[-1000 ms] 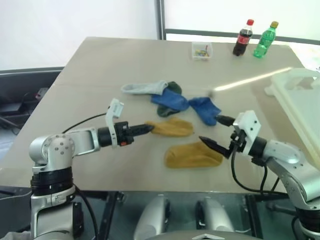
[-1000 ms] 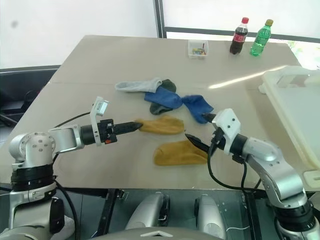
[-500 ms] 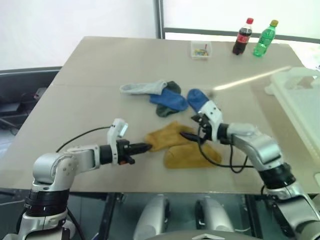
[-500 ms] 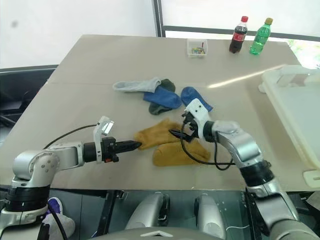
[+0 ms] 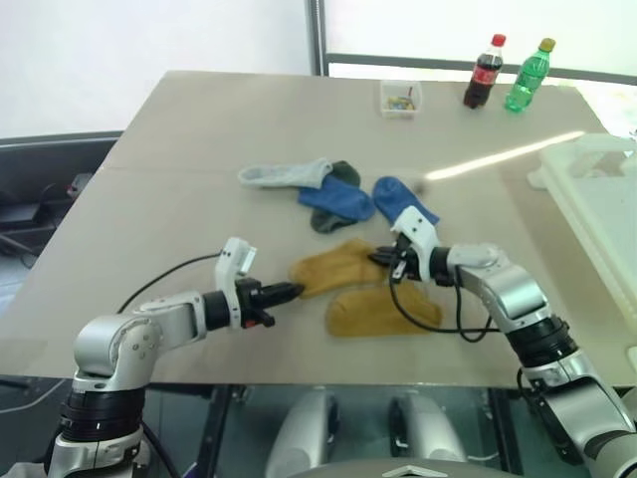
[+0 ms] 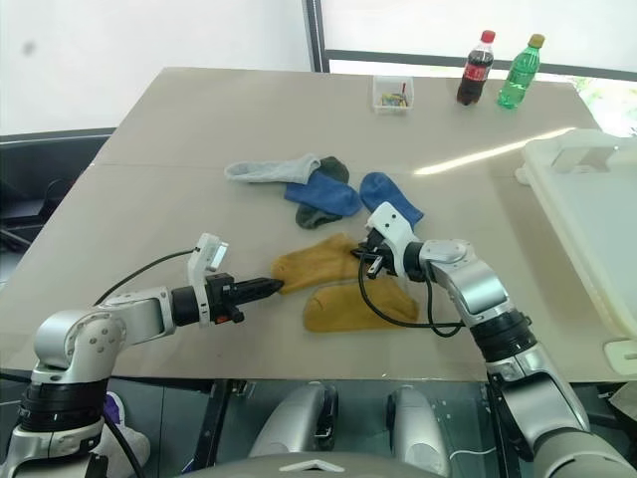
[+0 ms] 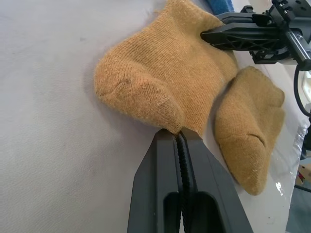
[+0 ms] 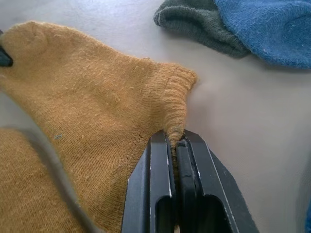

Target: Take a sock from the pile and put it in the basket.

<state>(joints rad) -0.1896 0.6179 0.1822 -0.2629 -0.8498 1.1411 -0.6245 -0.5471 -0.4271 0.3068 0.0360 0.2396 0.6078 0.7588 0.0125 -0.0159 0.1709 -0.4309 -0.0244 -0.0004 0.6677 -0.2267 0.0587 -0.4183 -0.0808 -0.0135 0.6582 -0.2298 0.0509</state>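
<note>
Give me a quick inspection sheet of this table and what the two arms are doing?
Surface: beige table, dry and flat.
Job's things: upper mustard sock pinched at both ends; second mustard sock beside it; blue socks, grey sock and dark green sock loose; white basket at the right edge.
Clutter: small clear box, cola bottle, green bottle.
End effectors: left end effector and right end effector both shut on the upper mustard sock.
Cables: black cable looping over the second mustard sock.
Surroundings: window frame behind the table.
</note>
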